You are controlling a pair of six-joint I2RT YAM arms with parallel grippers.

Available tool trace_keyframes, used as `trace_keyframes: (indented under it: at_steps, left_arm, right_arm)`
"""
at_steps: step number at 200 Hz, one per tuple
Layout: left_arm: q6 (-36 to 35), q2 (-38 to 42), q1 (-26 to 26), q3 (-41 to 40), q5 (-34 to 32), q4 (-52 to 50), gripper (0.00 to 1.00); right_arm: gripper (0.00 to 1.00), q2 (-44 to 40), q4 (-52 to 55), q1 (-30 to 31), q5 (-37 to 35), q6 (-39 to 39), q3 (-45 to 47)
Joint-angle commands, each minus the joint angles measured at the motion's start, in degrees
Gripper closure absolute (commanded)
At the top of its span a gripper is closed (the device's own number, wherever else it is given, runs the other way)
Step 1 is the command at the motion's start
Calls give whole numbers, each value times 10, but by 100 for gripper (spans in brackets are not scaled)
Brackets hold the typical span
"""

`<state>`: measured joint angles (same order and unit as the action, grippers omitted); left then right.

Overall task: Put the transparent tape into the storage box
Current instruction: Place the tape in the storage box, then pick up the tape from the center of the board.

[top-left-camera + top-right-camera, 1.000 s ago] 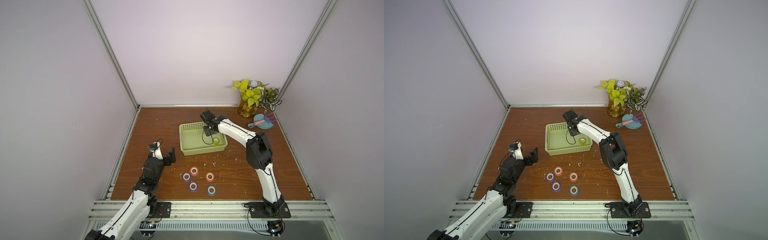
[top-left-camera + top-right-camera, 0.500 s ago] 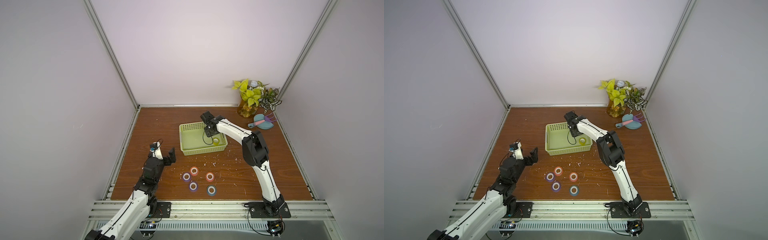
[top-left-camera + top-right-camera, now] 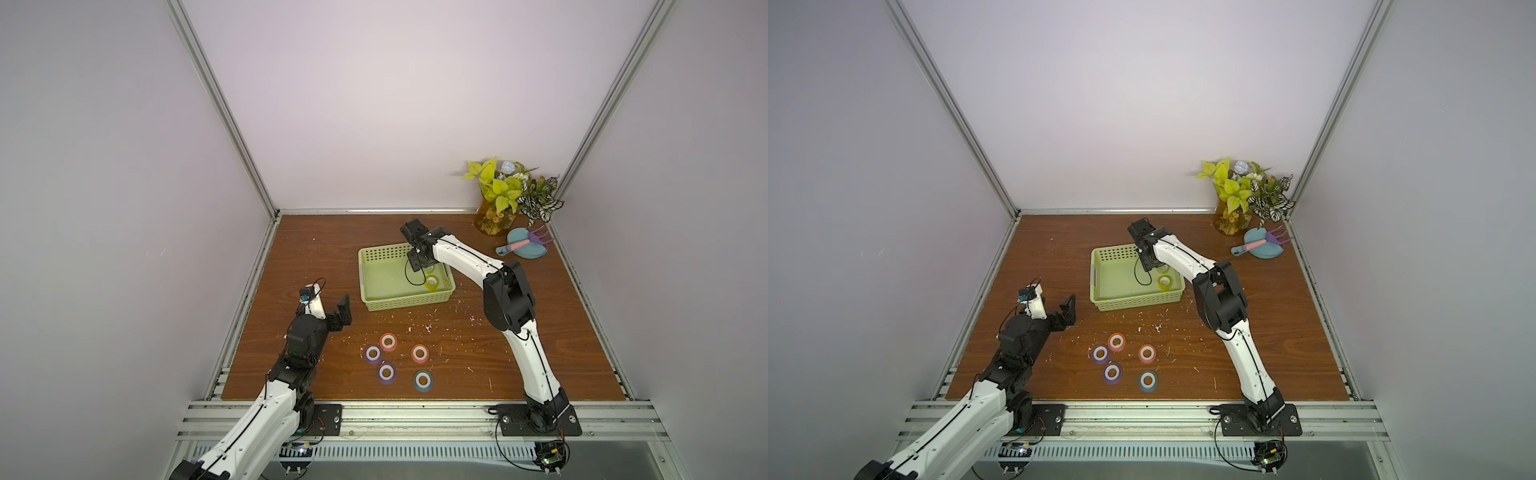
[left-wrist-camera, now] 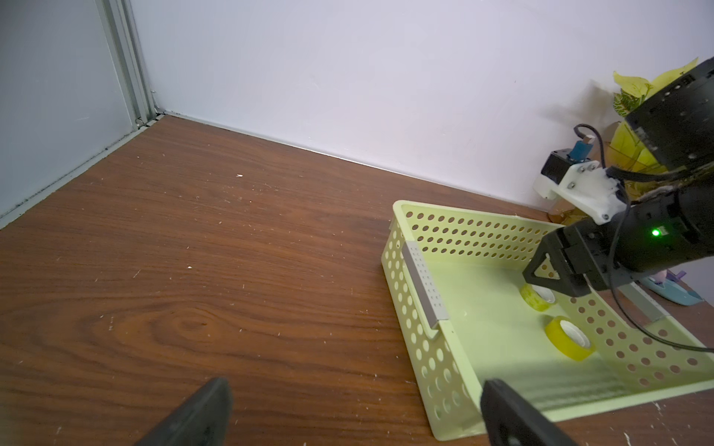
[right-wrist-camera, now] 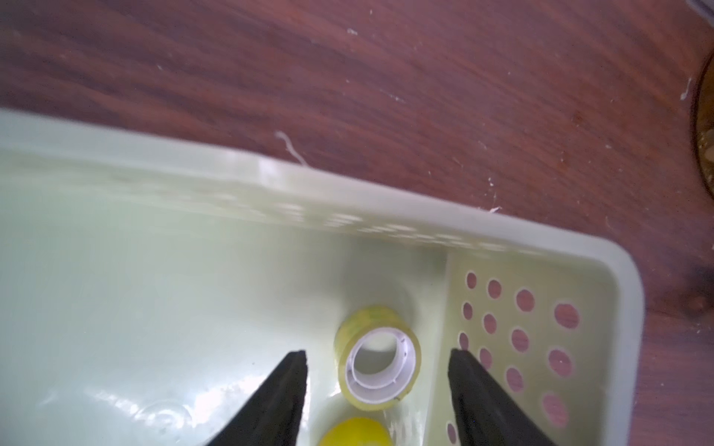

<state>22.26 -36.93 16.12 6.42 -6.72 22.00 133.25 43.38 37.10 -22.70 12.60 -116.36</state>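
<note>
Storage box [image 3: 386,282] sits mid-table. I see my right gripper [image 5: 376,352] down inside it, jaws parted, gripping nothing. One yellow tape roll [image 5: 367,322] lies between the fingertips, clear of both, near the box corner. A second yellow roll [image 5: 355,432] lies just beside it.

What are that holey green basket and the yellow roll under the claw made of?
Basket: apparently moulded plastic, pale yellow-green, smooth with a slight sheen; round holes run through its walls. Yellow roll: likely glossy see-through film, wound on a white, seemingly plastic core.
</note>
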Motion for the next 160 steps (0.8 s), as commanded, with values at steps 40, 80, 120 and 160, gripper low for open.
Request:
trace_keyframes:
  at_steps: [40,80,120,160]
  left_arm:
    - [-1,28,-6,22,-7,-52,1]
    - [10,32,-6,52,14,-95,1]
    - [27,37,-4,93,32,-166,1]
    - [49,26,3,136,46,-231,1]
  right_arm:
    - [16,-136,-33,-5,46,-12,74]
    - [2,-262,-131,-23,93,0,227]
    - [1,-391,-234,-59,113,18,411]
    - [1,-510,-342,-92,112,28,593]
